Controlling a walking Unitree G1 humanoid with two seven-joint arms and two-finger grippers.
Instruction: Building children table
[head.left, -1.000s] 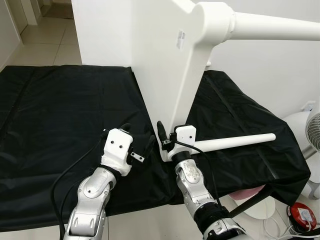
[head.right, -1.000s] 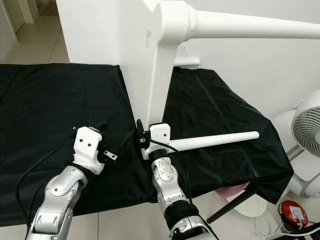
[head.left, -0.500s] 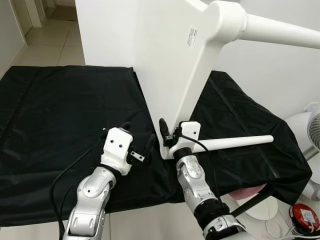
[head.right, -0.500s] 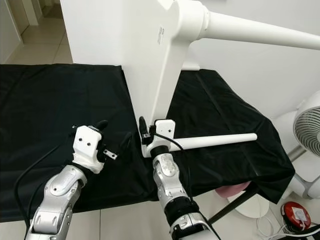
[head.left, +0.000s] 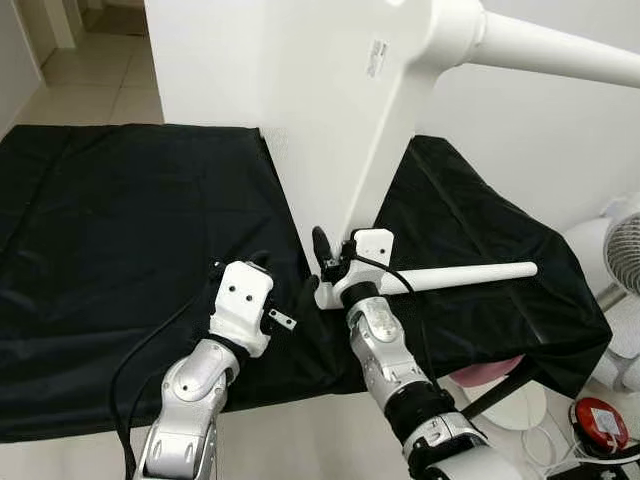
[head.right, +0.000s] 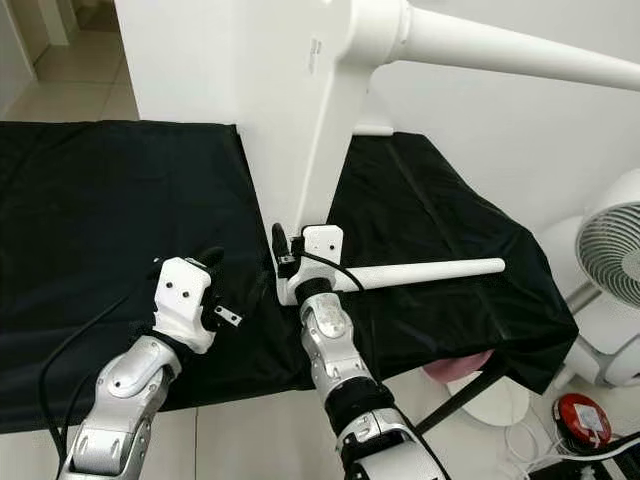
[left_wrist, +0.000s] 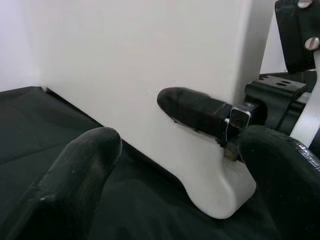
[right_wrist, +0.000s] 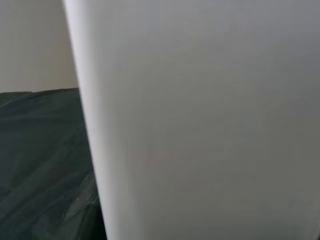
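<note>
Right claw (head.left: 335, 272) grips smooth white tabletop (head.left: 320, 120) — left claw (head.left: 285, 295) released.

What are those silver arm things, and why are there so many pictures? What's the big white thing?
Those are the two arms of a walking robot. Two pictures come from cameras in its head, looking down. The other two come from small cameras on its wrists, so they look very close up.

The big white thing is a children's table top standing on its edge on a black cloth. White legs stick out sideways from it.

The right gripper is at the bottom corner of the top, one black finger on the near side, and seems to grip it. The left gripper, fingers open, sits beside that corner over the cloth. A white fan stands to the right.
</note>
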